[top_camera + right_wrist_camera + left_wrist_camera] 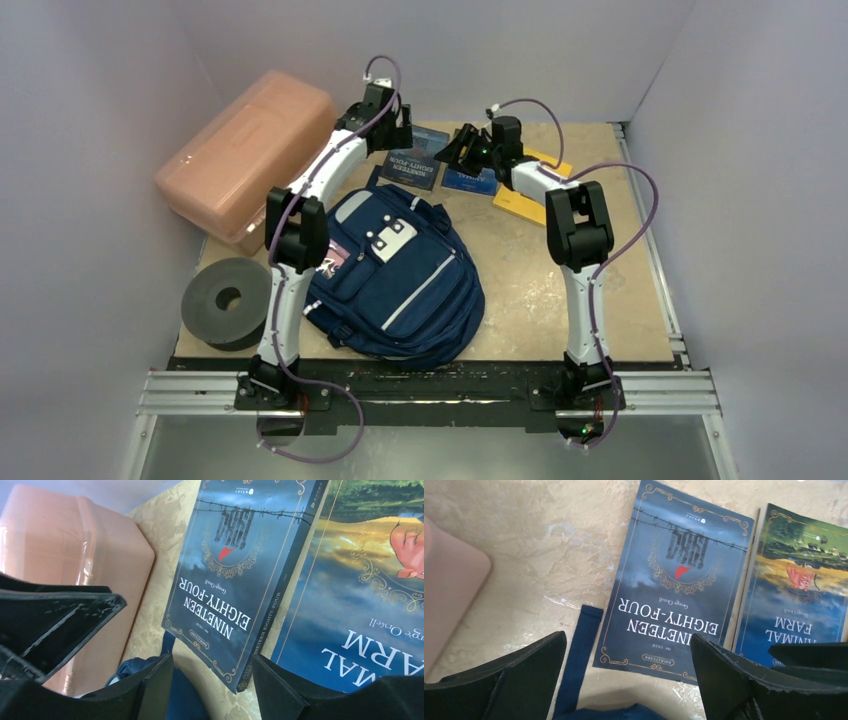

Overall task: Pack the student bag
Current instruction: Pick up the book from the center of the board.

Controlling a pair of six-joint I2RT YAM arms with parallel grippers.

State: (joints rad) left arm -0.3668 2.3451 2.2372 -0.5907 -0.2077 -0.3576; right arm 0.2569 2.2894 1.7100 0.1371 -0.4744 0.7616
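Observation:
The navy student bag (395,275) lies flat at the table's near middle, front pockets up, and looks closed. Behind it lie a dark "Nineteen Eighty-Four" book (413,160), a blue "Animal Farm" book (470,178) and a yellow book (525,200). My left gripper (395,130) is open and empty above the near end of Nineteen Eighty-Four (674,580), with the bag's strap (579,655) below it. My right gripper (455,150) is open and empty, low over the near corner of that book (235,575), beside Animal Farm (365,580). The bag's top edge (185,700) shows between its fingers.
A salmon-pink plastic box (245,155) stands at the back left, close to my left arm. A grey foam ring (228,300) lies at the near left. White walls enclose the table on three sides. My left gripper's fingers (55,625) show in the right wrist view.

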